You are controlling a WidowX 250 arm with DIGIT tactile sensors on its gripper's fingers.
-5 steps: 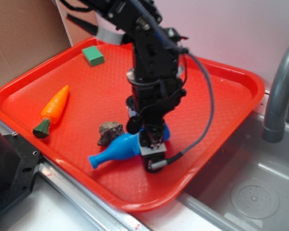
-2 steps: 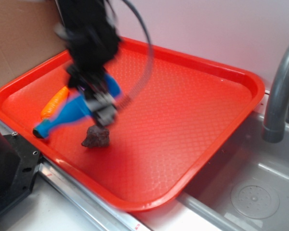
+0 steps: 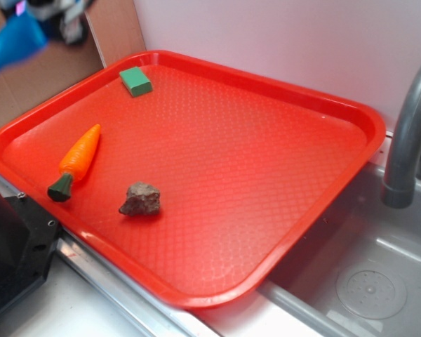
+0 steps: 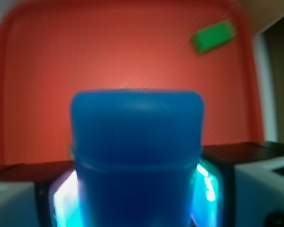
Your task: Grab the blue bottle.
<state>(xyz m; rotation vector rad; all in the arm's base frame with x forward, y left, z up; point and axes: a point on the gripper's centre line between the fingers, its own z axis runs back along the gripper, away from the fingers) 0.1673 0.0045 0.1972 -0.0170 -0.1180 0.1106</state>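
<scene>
So the big red tray (image 3: 281, 161) sat next to the sink (image 3: 365, 281) with its grey faucet (image 3: 407, 133). Way up in the top-left corner, clear of the tray, the gripper (image 3: 52, 14) was clamped on the blue bottle (image 3: 14, 38), pretty blurred. Left on the tray: orange carrot (image 3: 77, 160), brown rock (image 3: 141, 199), little green block (image 3: 135, 81).
</scene>
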